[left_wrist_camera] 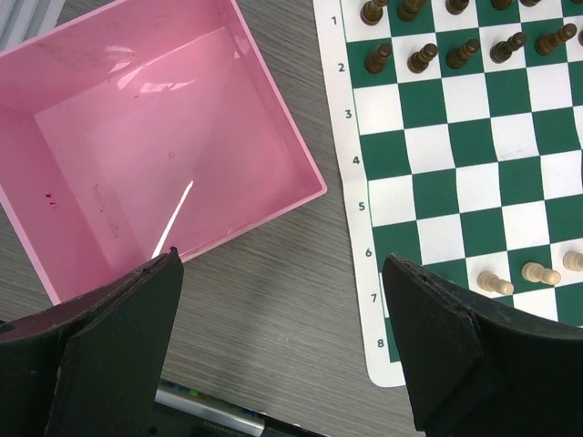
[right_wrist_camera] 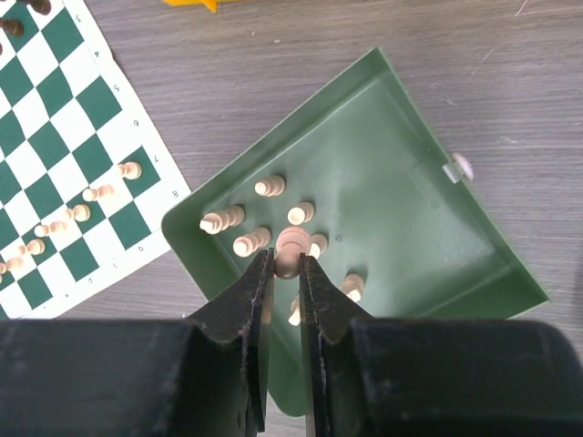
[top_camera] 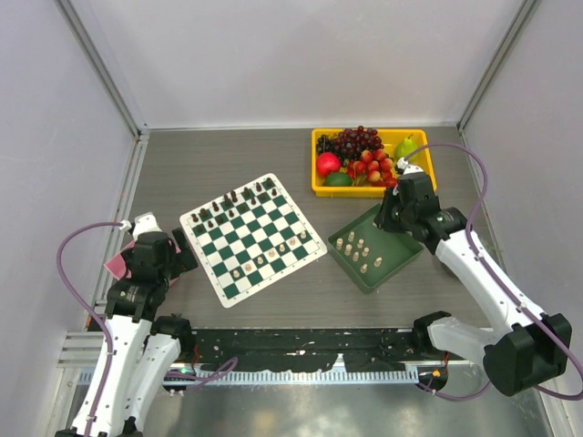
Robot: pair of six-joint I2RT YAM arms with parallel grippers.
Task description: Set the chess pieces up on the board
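Right gripper [right_wrist_camera: 285, 266] clamps a cream chess piece [right_wrist_camera: 291, 242] above the green tray [right_wrist_camera: 428, 218]!
Only its wrist view shows that pinch; overhead, the wrist hides it. More cream pieces [right_wrist_camera: 271, 187] sit below it, and the board [right_wrist_camera: 55, 137] lies off to its left. Left gripper [left_wrist_camera: 282, 269] gapes, holding nothing.

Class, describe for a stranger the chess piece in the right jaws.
Find the dark green square plastic tray right of the checkered board. Above its cream chess pieces, pick the round-topped one pinched in the right arm's jaws; the rest sit loose.
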